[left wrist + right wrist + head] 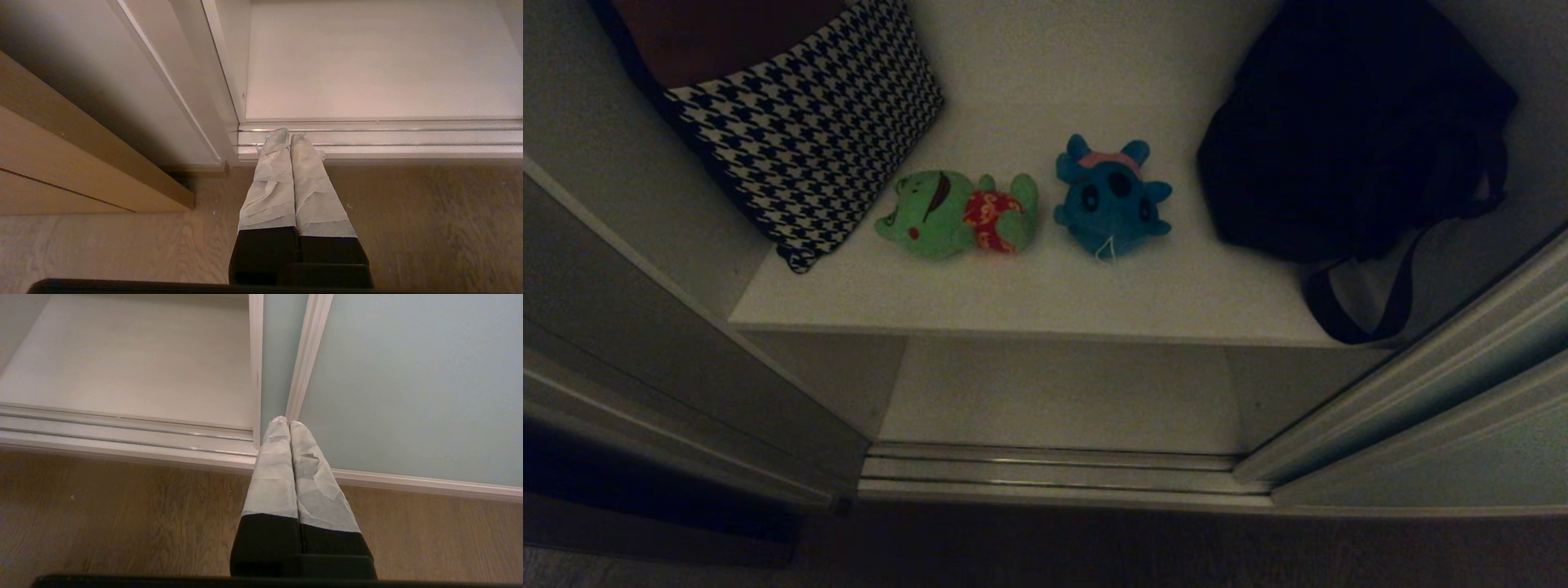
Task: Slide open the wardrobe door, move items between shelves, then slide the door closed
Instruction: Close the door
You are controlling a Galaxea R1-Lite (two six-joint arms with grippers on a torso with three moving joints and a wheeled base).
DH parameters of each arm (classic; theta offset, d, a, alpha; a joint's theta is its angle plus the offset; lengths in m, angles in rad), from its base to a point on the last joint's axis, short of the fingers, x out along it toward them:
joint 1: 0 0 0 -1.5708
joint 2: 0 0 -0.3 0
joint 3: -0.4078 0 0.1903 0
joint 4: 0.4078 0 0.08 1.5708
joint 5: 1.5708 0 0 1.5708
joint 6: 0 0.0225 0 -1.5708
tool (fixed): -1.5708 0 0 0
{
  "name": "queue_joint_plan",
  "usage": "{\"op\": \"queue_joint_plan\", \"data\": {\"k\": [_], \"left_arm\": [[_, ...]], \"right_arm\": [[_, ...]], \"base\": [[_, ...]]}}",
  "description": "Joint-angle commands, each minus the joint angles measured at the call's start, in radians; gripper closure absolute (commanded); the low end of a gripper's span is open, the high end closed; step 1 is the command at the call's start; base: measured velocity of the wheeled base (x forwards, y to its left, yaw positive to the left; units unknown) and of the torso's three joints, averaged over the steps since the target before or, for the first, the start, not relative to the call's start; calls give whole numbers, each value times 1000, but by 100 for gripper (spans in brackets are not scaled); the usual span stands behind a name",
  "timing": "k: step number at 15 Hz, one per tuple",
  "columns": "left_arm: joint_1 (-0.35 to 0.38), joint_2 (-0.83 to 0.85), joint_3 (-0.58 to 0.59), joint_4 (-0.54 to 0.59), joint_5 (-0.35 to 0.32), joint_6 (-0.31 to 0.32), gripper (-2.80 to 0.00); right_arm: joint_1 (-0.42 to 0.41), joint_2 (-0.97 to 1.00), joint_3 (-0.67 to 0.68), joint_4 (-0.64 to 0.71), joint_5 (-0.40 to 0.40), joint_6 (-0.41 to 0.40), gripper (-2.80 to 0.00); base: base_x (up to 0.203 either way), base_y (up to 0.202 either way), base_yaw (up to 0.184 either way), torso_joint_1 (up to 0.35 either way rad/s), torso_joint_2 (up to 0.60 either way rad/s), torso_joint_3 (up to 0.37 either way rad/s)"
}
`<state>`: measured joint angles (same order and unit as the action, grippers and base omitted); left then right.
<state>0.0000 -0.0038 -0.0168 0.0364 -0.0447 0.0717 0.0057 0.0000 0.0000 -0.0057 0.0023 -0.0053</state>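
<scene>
The wardrobe stands open in the head view. On the upper white shelf (pixel 1029 302) a green plush toy (pixel 960 214) with a red patch lies beside a teal-blue plush toy (pixel 1112 198). A lower white shelf (pixel 1062 392) below it is bare. The pale grey-green sliding door (pixel 1462 457) is pushed to the right. Neither arm shows in the head view. My left gripper (pixel 290 134) hangs shut and empty over the wooden floor by the track's left corner. My right gripper (pixel 288 421) hangs shut and empty in front of the door's (pixel 408 375) slim frame edge.
A houndstooth bag (pixel 809 139) leans at the shelf's back left. A black bag (pixel 1347 131) sits at its right, with a strap hanging over the edge. The ribbed metal floor track (pixel 1054 474) runs along the opening. A brown wooden frame (pixel 61 155) stands left of the wardrobe.
</scene>
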Motion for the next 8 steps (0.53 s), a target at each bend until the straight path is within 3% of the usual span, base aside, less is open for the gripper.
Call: {"op": "queue_joint_plan", "data": {"k": [1, 8], "left_arm": [[0, 5, 0, 0, 0, -3, 0], [0, 5, 3, -6, 0, 7, 0]], "right_arm": [[0, -3, 0, 0, 1, -1, 0], [0, -3, 0, 0, 1, -1, 0]], "base": [[0, 0, 0, 0, 0, 0], [0, 0, 0, 0, 0, 0]]}}
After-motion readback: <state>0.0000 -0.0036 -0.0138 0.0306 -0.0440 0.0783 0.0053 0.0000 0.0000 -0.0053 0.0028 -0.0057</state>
